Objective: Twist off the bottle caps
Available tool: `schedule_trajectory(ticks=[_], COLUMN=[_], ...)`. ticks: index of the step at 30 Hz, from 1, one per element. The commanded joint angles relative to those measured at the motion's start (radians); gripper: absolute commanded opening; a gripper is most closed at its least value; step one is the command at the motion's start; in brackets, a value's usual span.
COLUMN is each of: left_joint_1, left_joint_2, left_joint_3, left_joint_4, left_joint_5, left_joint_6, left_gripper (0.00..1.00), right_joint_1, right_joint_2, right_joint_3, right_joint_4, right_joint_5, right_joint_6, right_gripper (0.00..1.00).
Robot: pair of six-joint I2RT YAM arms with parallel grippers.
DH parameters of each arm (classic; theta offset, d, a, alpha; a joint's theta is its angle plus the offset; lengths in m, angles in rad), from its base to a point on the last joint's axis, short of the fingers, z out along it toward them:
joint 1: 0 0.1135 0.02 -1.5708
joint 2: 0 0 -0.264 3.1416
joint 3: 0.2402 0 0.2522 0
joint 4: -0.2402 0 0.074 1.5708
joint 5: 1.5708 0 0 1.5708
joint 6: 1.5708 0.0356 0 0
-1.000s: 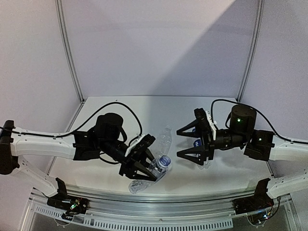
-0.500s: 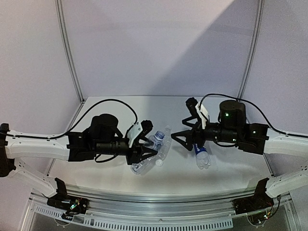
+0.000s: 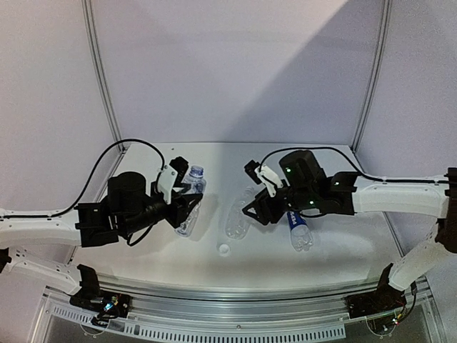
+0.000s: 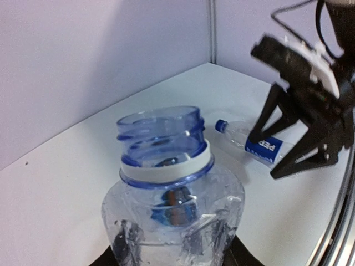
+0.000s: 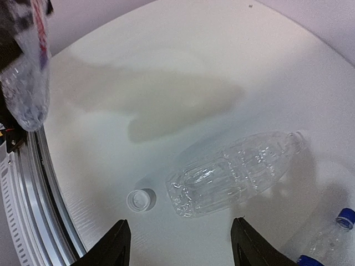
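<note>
My left gripper (image 3: 187,197) is shut on a dented clear bottle (image 3: 191,193) and holds it tilted above the table. In the left wrist view this bottle (image 4: 166,183) has an open neck with a white ring and no cap. A loose white cap (image 3: 223,249) lies on the table, also seen in the right wrist view (image 5: 140,200). My right gripper (image 3: 251,191) is open and empty, hovering over a plain bottle (image 3: 239,214) that lies on its side (image 5: 238,172). The blue-label bottle (image 3: 300,230) lies to the right with its blue cap (image 4: 221,125) on.
The table (image 3: 335,264) is white, with a metal rail (image 3: 235,304) along its near edge and walls on three sides. The held bottle shows at the far left of the right wrist view (image 5: 28,83).
My left gripper has carried its bottle left and back, away from the centre. My right gripper has swung left over the plain lying bottle. The white cap stays on the table.
</note>
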Motion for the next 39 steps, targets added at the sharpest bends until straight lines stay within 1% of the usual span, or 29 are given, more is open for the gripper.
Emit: schedule_trajectory(ticks=[1, 7, 12, 14, 17, 19, 23, 25, 29, 34, 39], left_joint_1=[0.032, 0.071, 0.088, 0.093, 0.098, 0.098, 0.098, 0.098, 0.098, 0.098, 0.098], left_joint_2=[-0.062, -0.092, -0.124, -0.128, -0.131, -0.134, -0.159, -0.175, -0.215, -0.226, -0.21], left_joint_3=[-0.035, -0.1, -0.171, -0.185, -0.196, -0.201, -0.214, -0.218, -0.23, -0.232, -0.227], left_joint_4=[0.043, 0.104, 0.216, 0.235, 0.252, 0.259, 0.271, 0.27, 0.271, 0.271, 0.271], left_joint_5=[-0.121, -0.214, -0.205, -0.198, -0.201, -0.211, -0.216, -0.221, -0.223, -0.216, -0.2], left_joint_6=[-0.057, -0.113, -0.146, -0.154, -0.155, -0.159, -0.16, -0.159, -0.155, -0.154, -0.15], left_gripper=[0.0, 0.0, 0.0, 0.0, 0.0, 0.0, 0.0, 0.0, 0.0, 0.0, 0.0], right_joint_1=[0.001, 0.051, 0.106, 0.11, 0.118, 0.135, 0.184, 0.204, 0.222, 0.222, 0.222], right_joint_2=[0.126, 0.252, 0.325, 0.338, 0.345, 0.36, 0.455, 0.501, 0.568, 0.575, 0.577], right_joint_3=[0.053, 0.123, 0.181, 0.185, 0.187, 0.205, 0.303, 0.348, 0.405, 0.411, 0.416], right_joint_4=[-0.067, -0.09, -0.123, -0.116, -0.107, -0.121, -0.215, -0.254, -0.298, -0.302, -0.306], right_joint_5=[-0.067, -0.026, 0.032, 0.015, -0.016, -0.011, 0.063, 0.13, 0.169, 0.159, 0.14], right_joint_6=[0.007, 0.002, -0.012, -0.009, -0.006, -0.017, -0.051, -0.061, -0.06, -0.056, -0.058], right_gripper=[0.62, 0.62, 0.62, 0.62, 0.62, 0.63, 0.63, 0.64, 0.64, 0.61, 0.61])
